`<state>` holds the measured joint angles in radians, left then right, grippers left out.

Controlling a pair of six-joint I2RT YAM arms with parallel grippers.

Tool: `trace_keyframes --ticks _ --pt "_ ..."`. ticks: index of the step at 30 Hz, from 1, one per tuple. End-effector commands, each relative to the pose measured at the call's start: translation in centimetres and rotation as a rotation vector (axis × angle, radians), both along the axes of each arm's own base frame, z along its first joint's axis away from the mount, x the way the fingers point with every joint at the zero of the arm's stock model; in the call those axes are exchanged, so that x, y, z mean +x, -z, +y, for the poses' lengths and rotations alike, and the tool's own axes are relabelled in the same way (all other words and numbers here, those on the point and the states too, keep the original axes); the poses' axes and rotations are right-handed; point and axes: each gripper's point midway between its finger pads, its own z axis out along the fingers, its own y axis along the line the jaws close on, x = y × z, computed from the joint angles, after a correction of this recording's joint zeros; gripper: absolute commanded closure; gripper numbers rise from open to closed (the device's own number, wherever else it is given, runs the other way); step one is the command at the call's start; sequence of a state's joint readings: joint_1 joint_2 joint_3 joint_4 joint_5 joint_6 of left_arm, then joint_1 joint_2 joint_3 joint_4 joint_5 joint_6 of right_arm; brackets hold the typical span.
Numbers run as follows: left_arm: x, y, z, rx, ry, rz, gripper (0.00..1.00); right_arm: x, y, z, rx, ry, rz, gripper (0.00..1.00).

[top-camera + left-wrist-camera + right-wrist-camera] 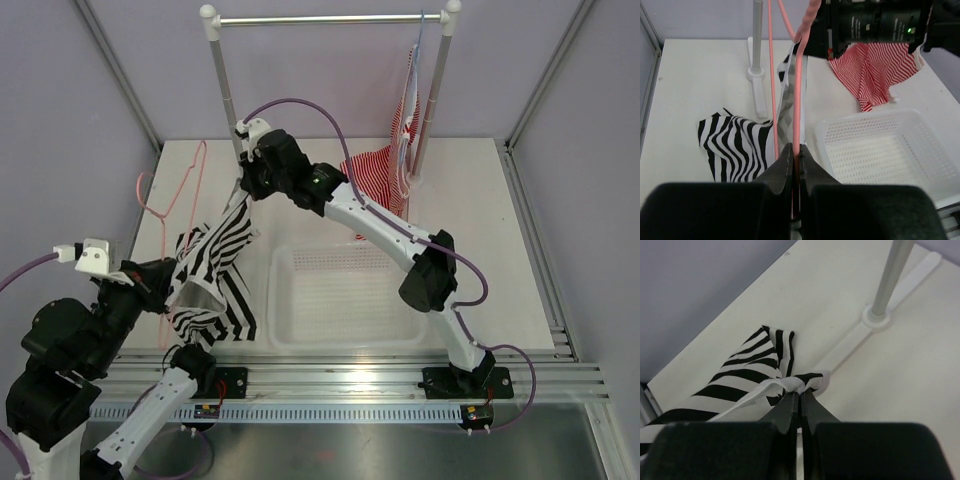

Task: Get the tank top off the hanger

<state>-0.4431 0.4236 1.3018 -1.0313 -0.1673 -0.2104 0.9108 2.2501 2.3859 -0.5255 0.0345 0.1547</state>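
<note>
Black left gripper point(796, 150), nearest the lens, has its fingers pinched shut on the thin pink wire hanger point(797, 100). The right gripper point(799, 396) is clamped on a white strap of the black-and-white striped cloth tank top point(215, 270) (its lower part lies on the matte white table point(520, 250), left of the white perforated plastic basket point(350, 300)). Pale lilac walls point(60, 120) enclose the cell. The small base tags point(207, 408) are too small to read.

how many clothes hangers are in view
2. The pink wire hanger is pinched in the left gripper; the pale blue hanger hangs on the rail, carrying the red-striped top. No other shows.
</note>
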Motion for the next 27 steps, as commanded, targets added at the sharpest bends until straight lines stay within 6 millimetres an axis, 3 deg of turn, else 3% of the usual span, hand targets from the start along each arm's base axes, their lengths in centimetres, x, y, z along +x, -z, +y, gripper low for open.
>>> trace_keyframes --ticks 1,2,3,4,5,6,7,8,10,11,13,14,15,16,17,19,20,24,27 --pt "-0.2 -4.3 -0.4 -0.086 0.025 -0.183 1.00 0.5 -3.9 -1.3 0.124 -0.055 -0.033 1.00" --pt "0.0 -4.7 -0.4 -0.106 0.020 -0.208 1.00 -0.1 -2.4 -1.3 0.120 -0.072 0.000 1.00" --pt "0.2 -6.6 -0.6 -0.145 0.023 -0.286 1.00 -0.7 -3.0 -1.3 0.146 -0.091 0.004 1.00" --pt "1.2 -6.1 -1.0 -0.150 0.022 -0.297 1.00 -1.4 -5.1 -1.4 0.206 -0.100 -0.004 1.00" --pt "1.6 -6.8 -1.0 -0.162 0.011 -0.344 1.00 -1.9 -4.8 -1.4 0.211 -0.116 0.013 1.00" --pt "2.0 -8.8 -1.2 -0.197 0.015 -0.431 1.00 -2.8 -5.8 -1.4 0.237 -0.149 0.017 1.00" --pt "3.1 -8.5 -1.6 -0.177 0.010 -0.448 1.00 -3.3 -6.6 -1.3 0.267 -0.164 0.025 1.00" --pt "3.4 -10.3 -1.7 -0.207 0.006 -0.526 1.00 -4.0 -6.6 -1.2 0.279 -0.196 0.043 1.00" --pt "5.7 -10.6 -2.5 -0.171 -0.002 -0.540 1.00 -5.4 -8.4 -1.1 0.328 -0.235 0.049 1.00" --pt "6.3 -12.1 -2.4 -0.186 -0.024 -0.592 1.00 -5.9 -8.4 -1.0 0.332 -0.250 0.054 1.00" --pt "8.4 -12.5 -2.6 -0.126 -0.061 -0.618 1.00 -7.3 -8.6 -0.4 0.321 -0.272 0.038 1.00" --pt "8.7 -14.2 -1.8 -0.139 -0.117 -0.678 1.00 -7.6 -8.6 -0.1 0.313 -0.268 0.026 1.00" --pt "9.1 -14.8 -1.2 -0.135 -0.159 -0.691 1.00 -8.0 -7.9 0.4 0.294 -0.269 0.030 1.00" --pt "10.7 -14.8 -1.1 -0.093 -0.198 -0.668 1.00 -8.0 -7.3 0.6 0.285 -0.262 0.036 1.00" --pt "10.0 -17.0 0.0 -0.103 -0.243 -0.677 1.00 -7.6 -6.6 0.7 0.273 -0.235 0.040 1.00" --pt "10.9 -17.7 -0.3 -0.080 -0.243 -0.641 1.00 -6.9 -4.1 1.2 0.244 -0.198 0.076 1.00" --pt "10.3 -19.0 0.4 -0.104 -0.269 -0.662 1.00 -6.5 -3.3 1.3 0.235 -0.182 0.084 1.00" --pt "10.3 -17.5 1.7 -0.155 -0.343 -0.523 1.00 -6.1 1.2 2.3 0.193 -0.134 0.144 1.00" --pt "10.5 -14.1 0.6 -0.130 -0.290 -0.382 1.00 -7.0 2.7 2.8 0.151 -0.136 0.151 0.99"
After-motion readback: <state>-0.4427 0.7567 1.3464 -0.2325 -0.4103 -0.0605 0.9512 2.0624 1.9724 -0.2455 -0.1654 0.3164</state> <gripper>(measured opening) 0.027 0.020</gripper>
